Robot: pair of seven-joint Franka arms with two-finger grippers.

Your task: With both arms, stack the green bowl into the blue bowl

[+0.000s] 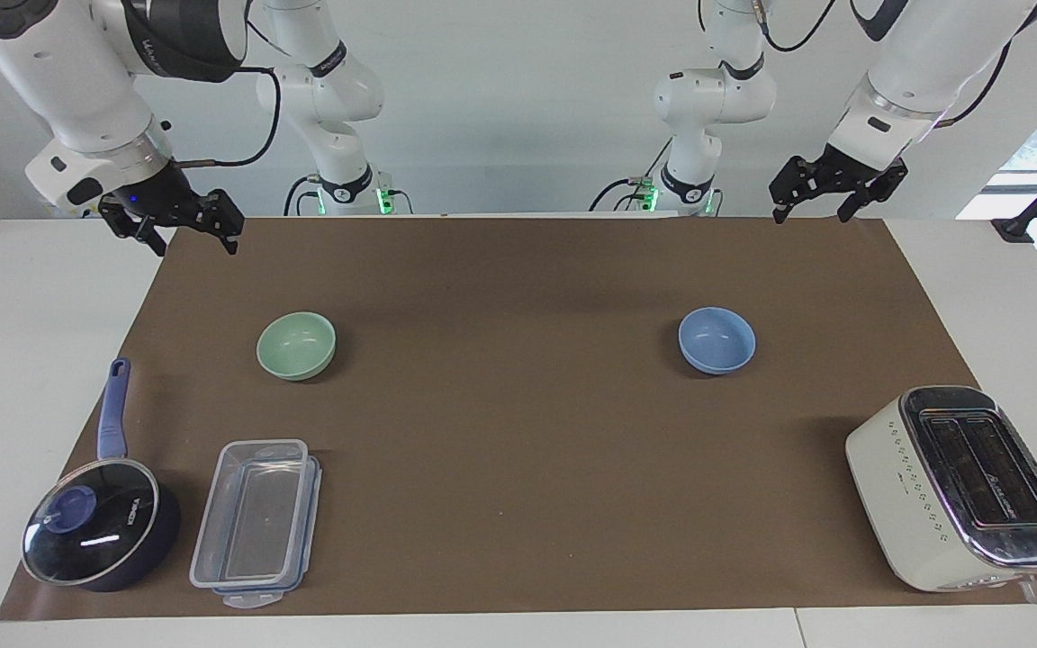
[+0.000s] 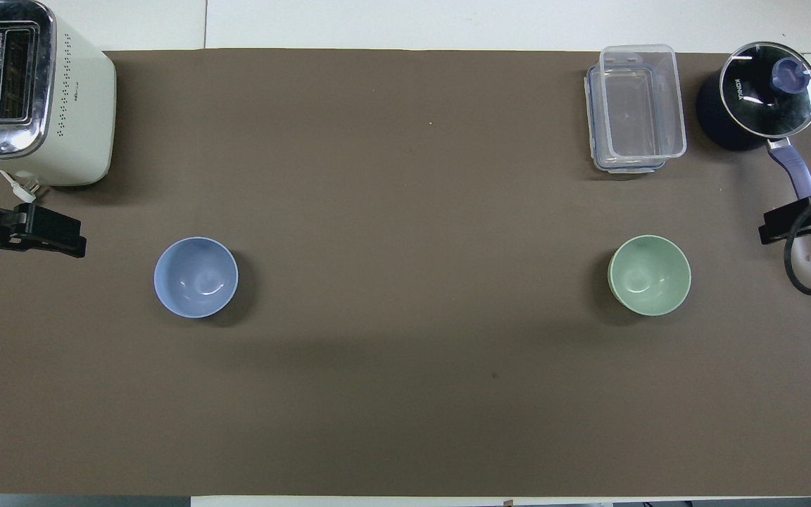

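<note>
The green bowl (image 1: 296, 345) (image 2: 650, 274) sits upright and empty on the brown mat toward the right arm's end. The blue bowl (image 1: 716, 339) (image 2: 196, 277) sits upright and empty on the mat toward the left arm's end, well apart from the green bowl. My right gripper (image 1: 194, 243) (image 2: 775, 229) hangs open and empty in the air over the mat's edge at its own end, clear of the green bowl. My left gripper (image 1: 813, 216) (image 2: 60, 238) hangs open and empty in the air over the mat's edge at its own end, clear of the blue bowl.
A cream toaster (image 1: 960, 486) (image 2: 25, 91) stands farther from the robots than the blue bowl. A clear plastic container (image 1: 257, 522) (image 2: 634, 109) and a dark blue saucepan with glass lid (image 1: 100, 522) (image 2: 764, 95) lie farther than the green bowl. The brown mat (image 1: 518, 468) covers the table.
</note>
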